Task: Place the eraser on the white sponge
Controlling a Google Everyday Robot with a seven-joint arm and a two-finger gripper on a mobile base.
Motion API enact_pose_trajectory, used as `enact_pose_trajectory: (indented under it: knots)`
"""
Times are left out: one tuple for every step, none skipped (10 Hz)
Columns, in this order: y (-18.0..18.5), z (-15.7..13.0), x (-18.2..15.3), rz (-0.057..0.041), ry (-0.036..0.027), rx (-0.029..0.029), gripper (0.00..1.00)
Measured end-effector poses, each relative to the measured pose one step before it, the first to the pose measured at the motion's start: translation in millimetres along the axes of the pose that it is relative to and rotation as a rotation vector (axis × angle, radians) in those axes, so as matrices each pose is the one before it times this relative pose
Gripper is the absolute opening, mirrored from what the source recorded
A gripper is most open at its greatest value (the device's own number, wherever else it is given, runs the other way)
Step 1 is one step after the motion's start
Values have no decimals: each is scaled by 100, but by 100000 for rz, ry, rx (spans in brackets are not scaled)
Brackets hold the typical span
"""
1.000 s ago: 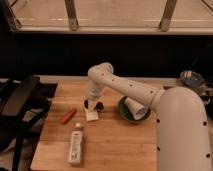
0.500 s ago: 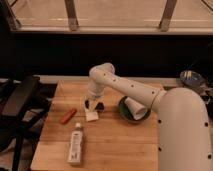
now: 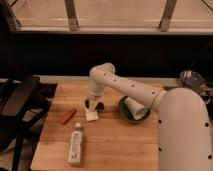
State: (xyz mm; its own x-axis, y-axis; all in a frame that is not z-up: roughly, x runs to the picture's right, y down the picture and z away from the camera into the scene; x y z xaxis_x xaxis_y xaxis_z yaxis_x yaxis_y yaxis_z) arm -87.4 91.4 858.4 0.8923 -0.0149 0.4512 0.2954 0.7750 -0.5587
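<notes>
My gripper (image 3: 93, 104) hangs low over the wooden table (image 3: 115, 145), just behind and directly above the white sponge (image 3: 91, 116). The sponge is a small cream block lying flat on the wood. Dark shapes show at the gripper's tip, right above the sponge. I cannot tell the black eraser apart from the gripper there; no eraser shows lying anywhere else on the table. The white arm (image 3: 130, 90) reaches in from the right.
An orange-red marker (image 3: 68, 116) lies left of the sponge. A white labelled tube (image 3: 76, 144) lies nearer the front. A green bowl (image 3: 131, 116) holding a white cup (image 3: 136, 107) stands right of the gripper. A black chair (image 3: 20, 110) stands at the table's left edge.
</notes>
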Motion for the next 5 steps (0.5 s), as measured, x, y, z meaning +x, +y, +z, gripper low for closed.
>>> enact_pose_trajectory:
  knots:
    - [113,38,-126,-1281,1102,-400,24]
    - [-25,14,-198,-1074,853,-5,24]
    - [76,250,-448,-1351,954,-1428,15]
    - [-59,177,-370,-2156,423,-1087,7]
    - [54,274,-258,-1703,755,-1609,2]
